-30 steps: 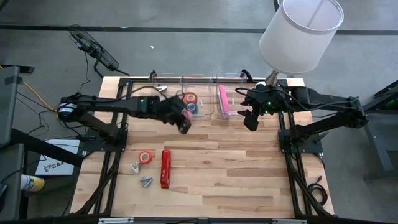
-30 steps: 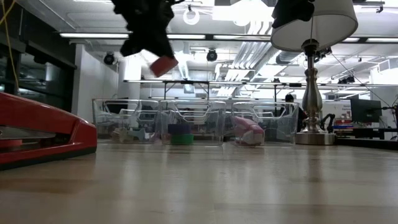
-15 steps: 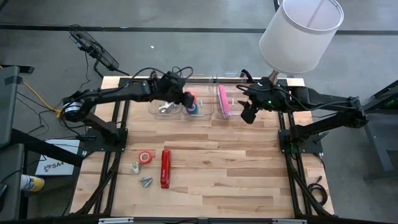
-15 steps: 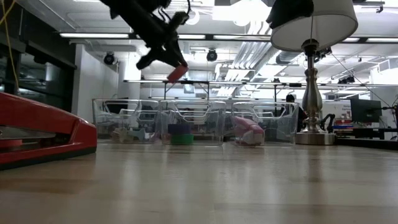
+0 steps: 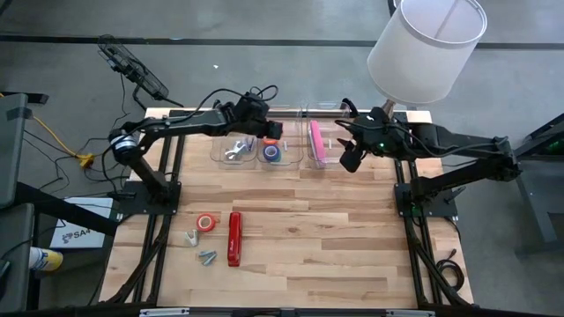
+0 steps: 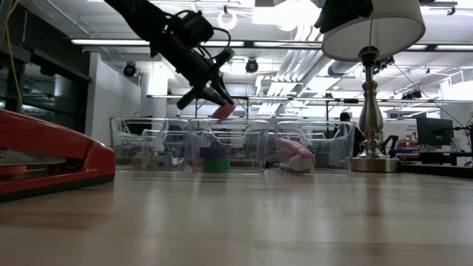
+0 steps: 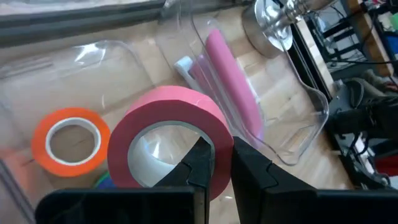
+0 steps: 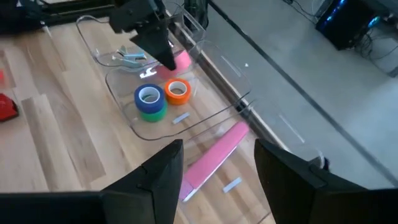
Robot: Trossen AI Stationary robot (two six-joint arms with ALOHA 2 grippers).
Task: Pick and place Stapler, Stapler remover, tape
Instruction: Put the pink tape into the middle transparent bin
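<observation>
Your left gripper [image 5: 271, 131] pinches one pink tape roll [image 7: 168, 134] over the middle bin [image 8: 118, 87], where three rolls sit, while your right gripper [image 5: 349, 162] hangs half open, empty.

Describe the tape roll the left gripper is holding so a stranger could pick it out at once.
Find the row of three clear bins along the far edge of the table, beside the lamp. Above the middle bin, the left gripper is shut on a pink tape roll, pinching its wall. It is the only roll in the air; the orange roll and blue roll lie in the bin beneath it.
</observation>
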